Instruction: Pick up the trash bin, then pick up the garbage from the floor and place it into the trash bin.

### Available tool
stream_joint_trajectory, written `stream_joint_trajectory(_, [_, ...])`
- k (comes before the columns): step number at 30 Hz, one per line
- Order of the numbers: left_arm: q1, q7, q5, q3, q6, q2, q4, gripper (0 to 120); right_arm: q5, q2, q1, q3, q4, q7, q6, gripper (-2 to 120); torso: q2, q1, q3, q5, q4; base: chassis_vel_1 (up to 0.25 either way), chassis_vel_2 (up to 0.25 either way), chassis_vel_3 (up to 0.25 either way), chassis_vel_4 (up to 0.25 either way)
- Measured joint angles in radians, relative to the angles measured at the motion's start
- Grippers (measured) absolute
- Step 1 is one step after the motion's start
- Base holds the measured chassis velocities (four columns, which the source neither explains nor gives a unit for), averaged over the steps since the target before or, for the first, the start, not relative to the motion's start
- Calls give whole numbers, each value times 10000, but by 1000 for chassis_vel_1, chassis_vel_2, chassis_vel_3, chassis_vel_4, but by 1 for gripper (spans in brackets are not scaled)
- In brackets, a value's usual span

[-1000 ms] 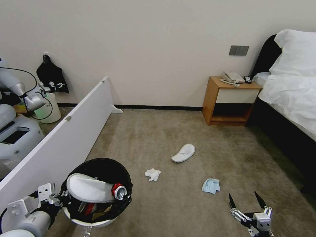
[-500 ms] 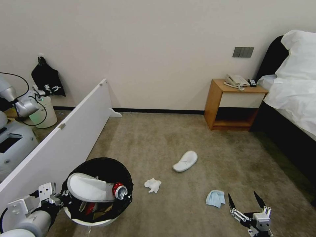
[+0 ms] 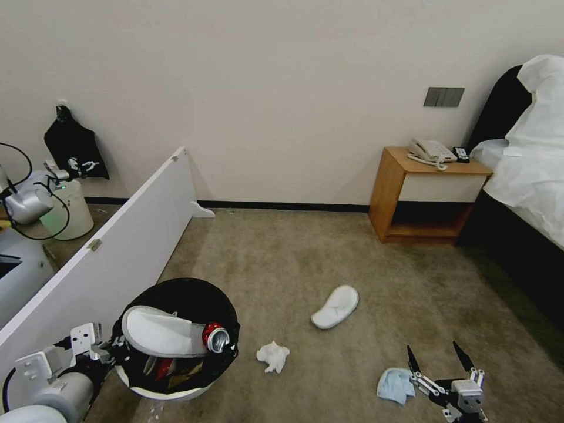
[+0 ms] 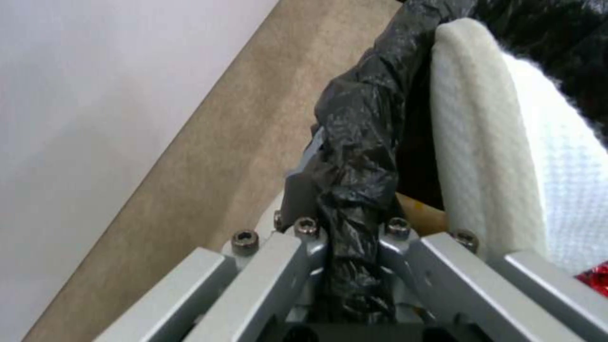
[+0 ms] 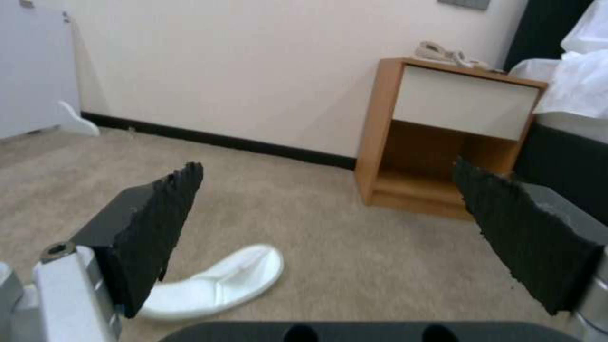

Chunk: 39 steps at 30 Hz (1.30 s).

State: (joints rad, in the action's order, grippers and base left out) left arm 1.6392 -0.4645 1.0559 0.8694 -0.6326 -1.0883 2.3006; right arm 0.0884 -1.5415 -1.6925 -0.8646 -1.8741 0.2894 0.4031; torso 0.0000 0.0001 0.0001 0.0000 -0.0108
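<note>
Trash bin (image 3: 176,352) at 8 o'clock, rim clamped by left gripper (image 3: 108,352), already holds slipper (image 3: 158,333) and can (image 3: 214,338); second slipper (image 3: 335,306), tissue (image 3: 272,356), mask (image 3: 395,385) left, right gripper (image 3: 440,361) wide open at 5.

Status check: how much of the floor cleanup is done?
Done: the left gripper is shut on the trash bin rim, and the bin holds one slipper, a red can and more litter. In hand: nothing; the right gripper hangs open beside the blue mask. Left on the carpet: the mask, the tissue and the second slipper.
</note>
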Motion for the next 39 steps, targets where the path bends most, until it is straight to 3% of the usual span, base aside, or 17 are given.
stream_joint_trajectory(9, [26,-8,85,40,-11,29,39,2,-140,120,-23,133,-19,-326,-123,100,-1,1,1,0,-3,-133,126,129,-129])
stream_joint_trajectory(21, [-4,-103,285,70,-61,106,92,2,-387,2338,-922,520,774,-2226,-3263,100,0,0,-1,2,-2,4,-9,-3,6])
stream_joint_trajectory(27, [-21,-172,367,105,-94,135,149,2,263,2864,-734,616,1571,-2150,-4170,100,0,0,-1,1,0,0,0,0,0])
stream_joint_trajectory(39, [184,-221,308,153,-117,35,246,2,1260,3040,269,1112,3005,-1325,-4361,100,0,0,-1,-1,-1,0,0,0,0])
